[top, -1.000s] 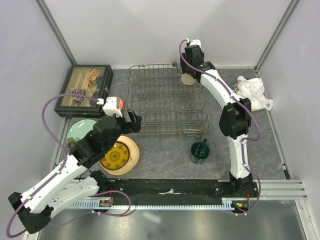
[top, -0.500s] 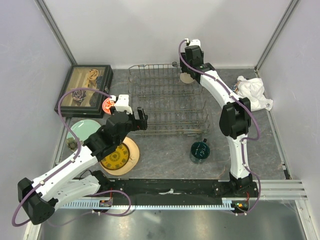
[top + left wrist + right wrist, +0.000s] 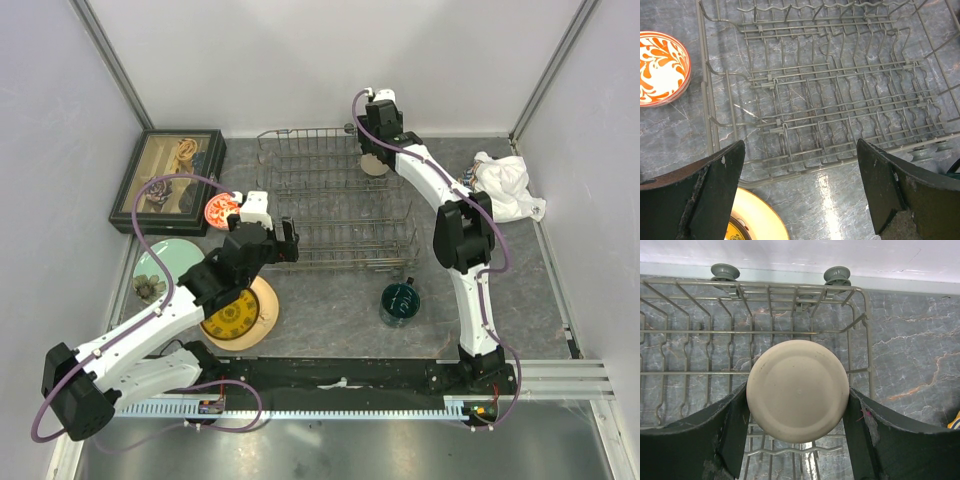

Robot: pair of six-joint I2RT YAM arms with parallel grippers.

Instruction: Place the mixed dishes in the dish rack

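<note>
The grey wire dish rack (image 3: 335,205) stands mid-table and holds no dishes; it fills the left wrist view (image 3: 840,100). My right gripper (image 3: 372,148) is shut on the beige cup (image 3: 376,165) over the rack's far right corner. The right wrist view shows the cup's round base (image 3: 798,390) gripped between both fingers. My left gripper (image 3: 287,243) is open and empty over the rack's near left corner (image 3: 800,185). The red-orange bowl (image 3: 222,209), pale green plate (image 3: 160,270), yellow plate (image 3: 240,310) and dark green mug (image 3: 401,302) rest on the table. I cannot make out the tan bird plate.
A dark glass-topped display box (image 3: 168,178) stands at the far left. A white cloth bundle (image 3: 505,185) lies at the far right. Grey walls close three sides. The bowl (image 3: 660,67) and yellow plate (image 3: 755,220) flank the rack's left side.
My left arm has swung right toward the rack's near left corner, uncovering the bowl and the green plate. My right gripper has moved slightly down with the cup.
</note>
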